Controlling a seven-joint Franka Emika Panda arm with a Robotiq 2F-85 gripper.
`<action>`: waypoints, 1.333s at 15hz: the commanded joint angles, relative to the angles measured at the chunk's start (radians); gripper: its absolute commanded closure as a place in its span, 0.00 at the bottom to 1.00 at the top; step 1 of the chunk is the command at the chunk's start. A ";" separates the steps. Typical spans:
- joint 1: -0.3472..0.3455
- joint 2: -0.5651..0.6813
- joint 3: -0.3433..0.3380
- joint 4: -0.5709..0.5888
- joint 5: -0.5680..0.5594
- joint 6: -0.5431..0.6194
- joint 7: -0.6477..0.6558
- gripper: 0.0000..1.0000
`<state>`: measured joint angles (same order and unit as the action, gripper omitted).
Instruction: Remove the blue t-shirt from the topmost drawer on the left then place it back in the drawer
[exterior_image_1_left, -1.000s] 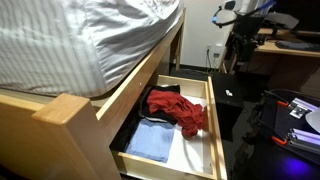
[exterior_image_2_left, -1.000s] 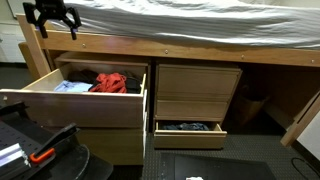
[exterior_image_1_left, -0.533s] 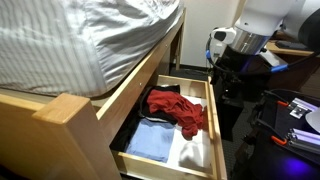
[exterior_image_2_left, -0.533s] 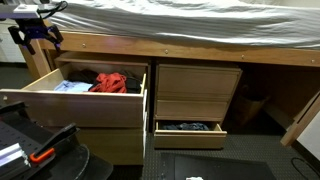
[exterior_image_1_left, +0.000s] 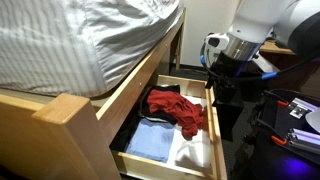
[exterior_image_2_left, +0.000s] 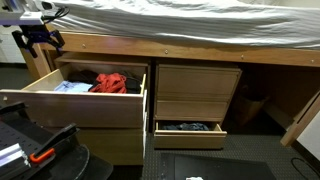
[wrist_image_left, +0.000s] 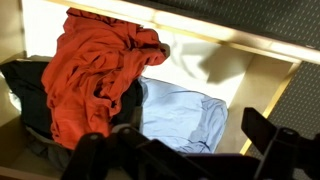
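While poised above the pulled-out drawer (wrist_image_left: 268, 72), keeps the gripper (wrist_image_left: 185, 160) spread wide and empty, set for a descent. Finds the blue t-shirt (wrist_image_left: 185, 115) flat at lower centre of the wrist view, left edge beside the black garment (wrist_image_left: 95, 70), right side free for grasping.

White arm (exterior_image_1_left: 262, 18) angled downward, tool (exterior_image_2_left: 38, 42) pointing down, jaws spread wide, holding nothing

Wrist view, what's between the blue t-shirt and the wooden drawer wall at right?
Nothing; in the wrist view, the blue t-shirt lies right up against that wall.
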<state>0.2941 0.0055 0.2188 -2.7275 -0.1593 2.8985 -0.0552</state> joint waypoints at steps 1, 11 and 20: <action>0.018 0.254 -0.010 0.120 -0.100 0.104 0.021 0.00; 0.237 0.531 -0.201 0.351 -0.304 0.132 0.190 0.00; 0.327 0.858 -0.277 0.573 -0.208 0.325 0.149 0.00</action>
<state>0.5383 0.7174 0.0062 -2.2658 -0.4394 3.1481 0.1341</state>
